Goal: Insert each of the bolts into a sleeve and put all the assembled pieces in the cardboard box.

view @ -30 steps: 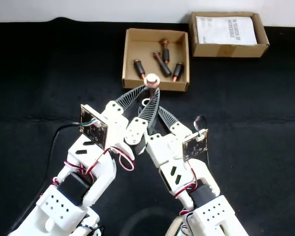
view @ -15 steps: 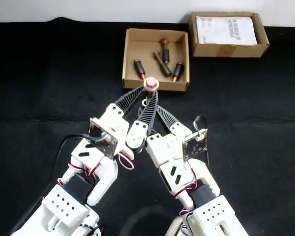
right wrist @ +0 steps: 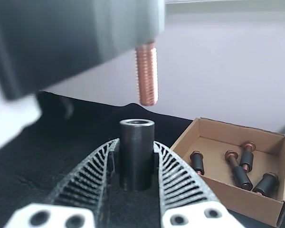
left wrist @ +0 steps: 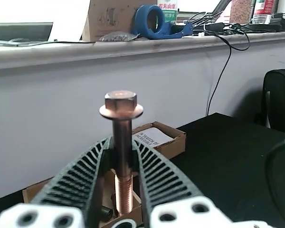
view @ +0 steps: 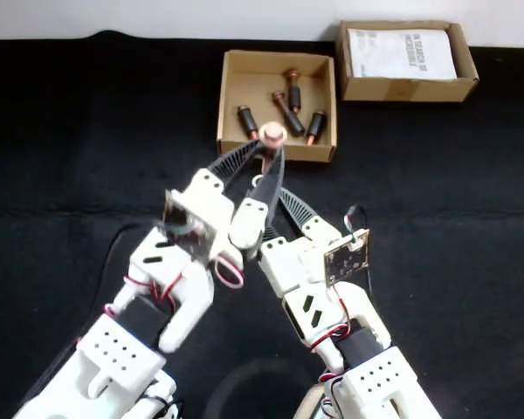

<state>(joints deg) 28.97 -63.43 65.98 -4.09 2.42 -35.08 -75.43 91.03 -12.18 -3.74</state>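
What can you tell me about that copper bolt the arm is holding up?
The bolt looks like copper-coloured metal, with a hexagonal head over a round flange, a smooth shank, then threads toward the tip. It stands upright, head up, clamped at the shank by the left gripper, between its ribbed black fingers. Its threaded tip hangs just above the open top of the dark sleeve held by the right gripper, without touching it.
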